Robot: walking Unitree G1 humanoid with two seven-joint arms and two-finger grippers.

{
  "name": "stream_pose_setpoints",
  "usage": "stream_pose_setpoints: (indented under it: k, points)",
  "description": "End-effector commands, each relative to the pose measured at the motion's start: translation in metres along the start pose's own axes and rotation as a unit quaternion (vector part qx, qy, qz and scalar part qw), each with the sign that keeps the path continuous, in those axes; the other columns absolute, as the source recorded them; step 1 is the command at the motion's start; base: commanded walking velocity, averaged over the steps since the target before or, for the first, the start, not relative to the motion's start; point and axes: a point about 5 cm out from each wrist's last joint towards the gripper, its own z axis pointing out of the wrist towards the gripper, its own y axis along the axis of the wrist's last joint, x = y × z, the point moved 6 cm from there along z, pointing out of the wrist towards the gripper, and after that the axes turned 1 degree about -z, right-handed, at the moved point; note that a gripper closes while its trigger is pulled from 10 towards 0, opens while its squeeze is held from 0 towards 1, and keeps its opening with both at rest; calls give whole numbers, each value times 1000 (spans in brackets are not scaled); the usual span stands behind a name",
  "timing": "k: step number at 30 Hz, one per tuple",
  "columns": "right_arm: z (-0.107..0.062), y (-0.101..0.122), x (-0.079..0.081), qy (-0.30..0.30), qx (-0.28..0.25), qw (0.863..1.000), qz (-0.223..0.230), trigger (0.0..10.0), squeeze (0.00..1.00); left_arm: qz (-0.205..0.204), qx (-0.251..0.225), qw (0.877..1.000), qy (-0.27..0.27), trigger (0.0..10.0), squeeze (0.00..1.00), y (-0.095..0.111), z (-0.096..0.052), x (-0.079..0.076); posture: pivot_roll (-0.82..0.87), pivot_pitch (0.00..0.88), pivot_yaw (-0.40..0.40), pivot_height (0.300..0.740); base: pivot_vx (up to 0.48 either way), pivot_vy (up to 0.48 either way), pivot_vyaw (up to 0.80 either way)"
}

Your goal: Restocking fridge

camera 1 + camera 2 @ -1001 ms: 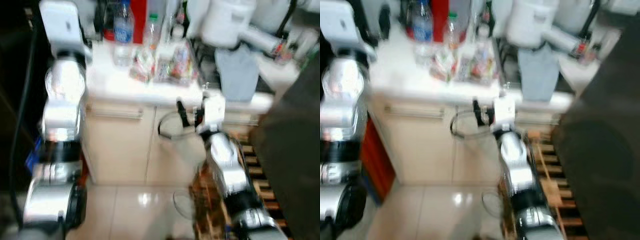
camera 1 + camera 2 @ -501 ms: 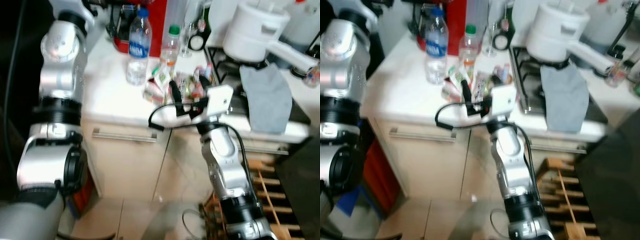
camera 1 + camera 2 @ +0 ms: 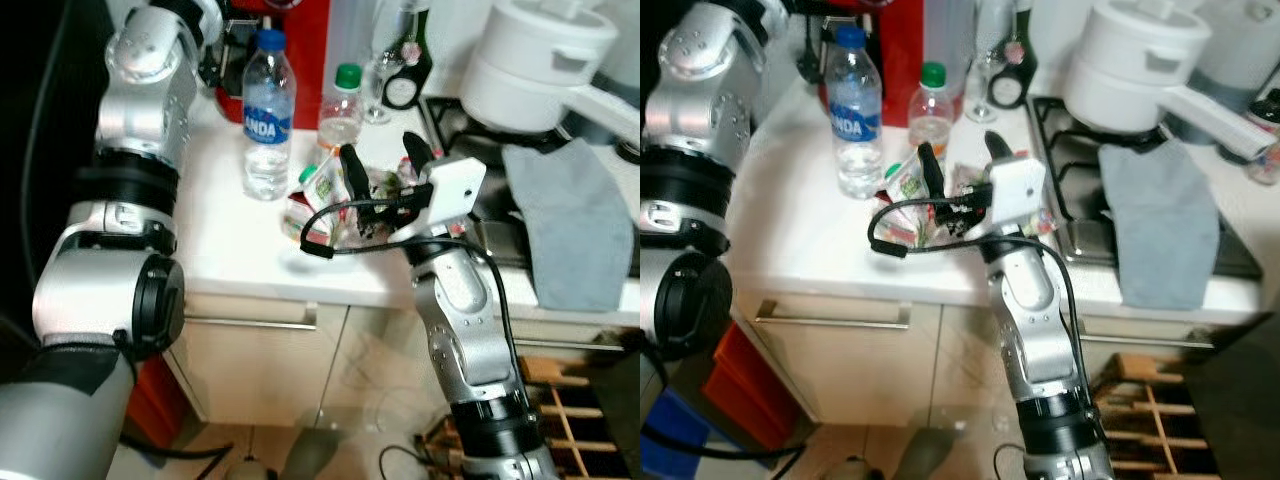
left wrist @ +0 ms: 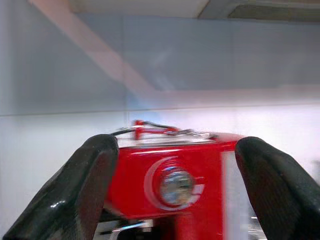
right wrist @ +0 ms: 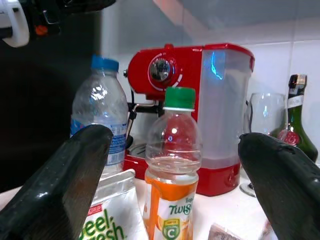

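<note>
Juice bottle (image 5: 171,165): clear plastic, green cap, orange label, upright on white tabletop (image 3: 235,240) | right hand (image 3: 383,168) spread open, bottle at 12 o'clock | left hand (image 4: 175,192) open before glossy red coffee machine (image 4: 172,172)

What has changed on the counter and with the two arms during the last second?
The right gripper rose from cabinet height to hover, open, over the snack packets, holding nothing. The left gripper now faces the red coffee machine. The water bottle and juice bottle stayed put.
</note>
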Motion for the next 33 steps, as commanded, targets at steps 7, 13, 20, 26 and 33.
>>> stream_pose_setpoints:
  k: [7,13,20,26,33]
  points:
    - [-4,13,-4,7,-8,1000,19,10000,16,-5,44,999,-30,10000,0,-9,1,-5,-43,0,-13,740,0,0,0]
    - [0,10,1,14,-1,999,33,10000,12,-7,135,991,4,10000,0,-52,-7,10,-42,0,-8,740,0,0,0]
    - [2,11,6,22,-2,999,38,10000,12,-45,132,990,-9,10000,0,-51,-4,2,-48,0,-5,740,0,0,0]
    - [3,9,8,27,3,999,39,10000,16,-21,112,993,-30,10000,0,-43,-1,-7,-46,0,-5,740,0,0,0]
    - [2,5,7,26,8,999,40,10000,12,14,99,992,-76,10000,0,-43,-3,-27,-39,0,-7,740,0,0,0]
